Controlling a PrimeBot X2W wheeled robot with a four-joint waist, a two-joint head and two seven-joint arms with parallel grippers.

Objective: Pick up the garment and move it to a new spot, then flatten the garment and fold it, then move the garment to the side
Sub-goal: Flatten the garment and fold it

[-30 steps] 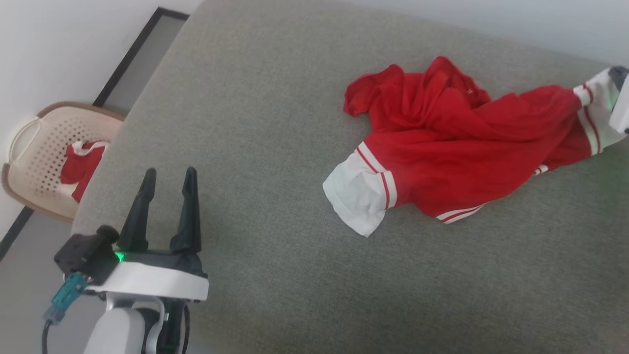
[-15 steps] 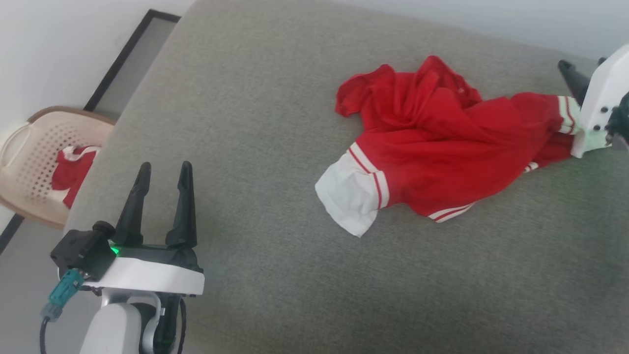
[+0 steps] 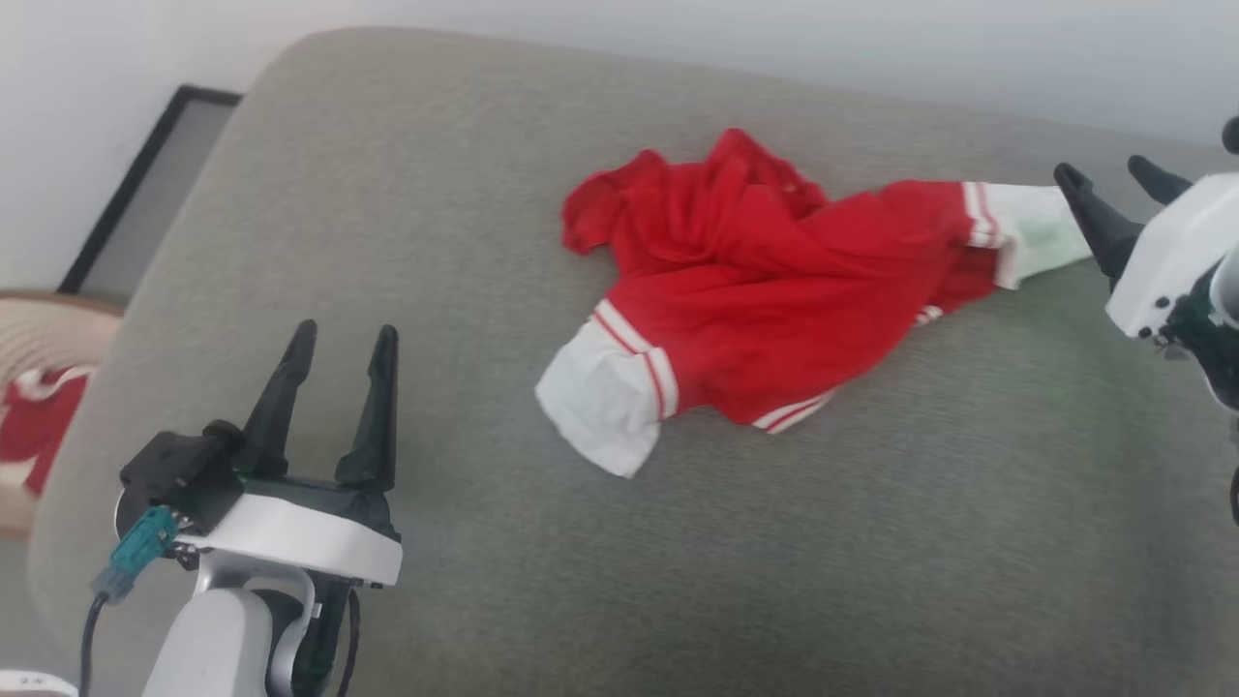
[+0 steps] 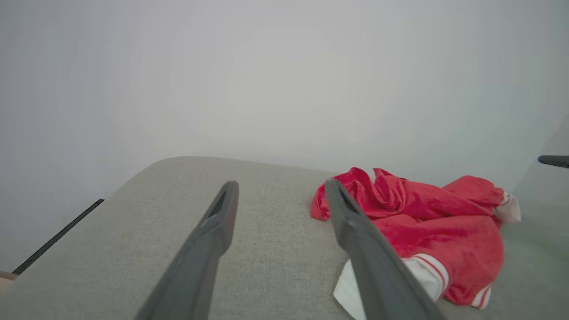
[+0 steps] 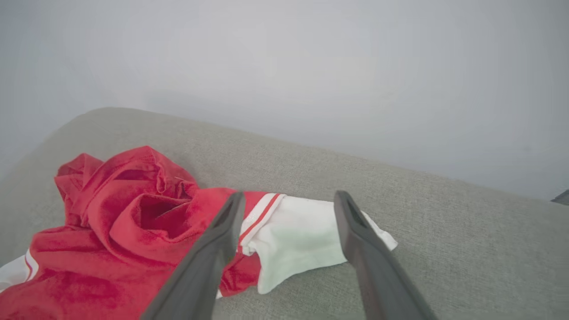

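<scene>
Beige plastic at the far left edge: a perforated laundry basket, blurred, with another red-and-white cloth lying in it, off the cushion and well apart from the action. Next along were the left jaws, two long dark fingers on a white wrist. They stood spread wide, gripping nothing, hovering over bare fabric at the near left of the grey-green woven cushion. It looked like a waiting post, clear of the cloth until a second corner was wanted.

Centre stage lay the garment, a red jersey-style T-shirt with white short sleeves and red-and-white striped trim. It was rumpled in a heap on the cushion's far middle, the near white sleeve flopped toward the robot and the far white sleeve stretched out straight to the right. That long line pointed at the right arm, as if the sleeve were the handle for this shirt.

And at the right were the right jaws, dark fingers parted wide and holding nothing. Their tips were well above the sleeve's end, not touching it. In the right wrist view that sleeve lay flat on the cushion between the two fingers. By how it lay, the move to a new spot looked done and flattening not yet begun: folds everywhere, chest lettering hidden.
</scene>
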